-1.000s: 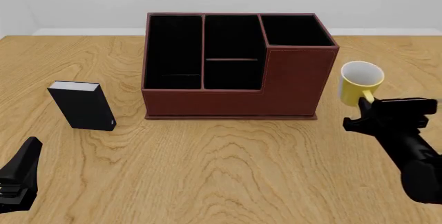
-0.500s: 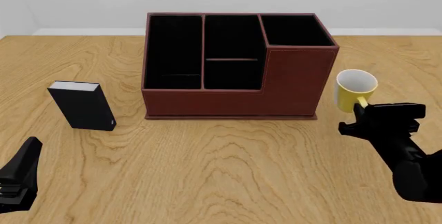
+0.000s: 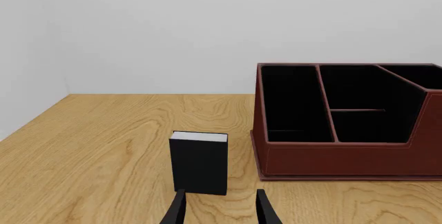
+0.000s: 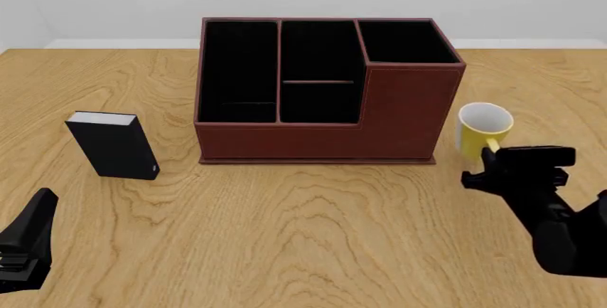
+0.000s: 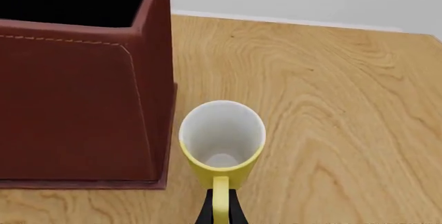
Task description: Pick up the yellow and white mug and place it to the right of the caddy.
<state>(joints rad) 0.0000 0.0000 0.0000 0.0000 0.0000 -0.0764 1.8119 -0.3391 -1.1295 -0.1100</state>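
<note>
The right gripper [image 4: 493, 160] was closed on the handle of the mug [image 4: 484, 127], which sat just beside the caddy [image 4: 323, 91], at its 3 o'clock, perhaps not yet resting on the table. Only the release remained. The left gripper [image 3: 219, 211] stood open and empty.

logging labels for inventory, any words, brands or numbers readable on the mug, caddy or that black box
None can be read in any view.
yellow and white mug: plain yellow outside, white inside, no print.
caddy: plain reddish-brown sides, only stitching.
black box: plain black faces, white top edge, no text.
</note>
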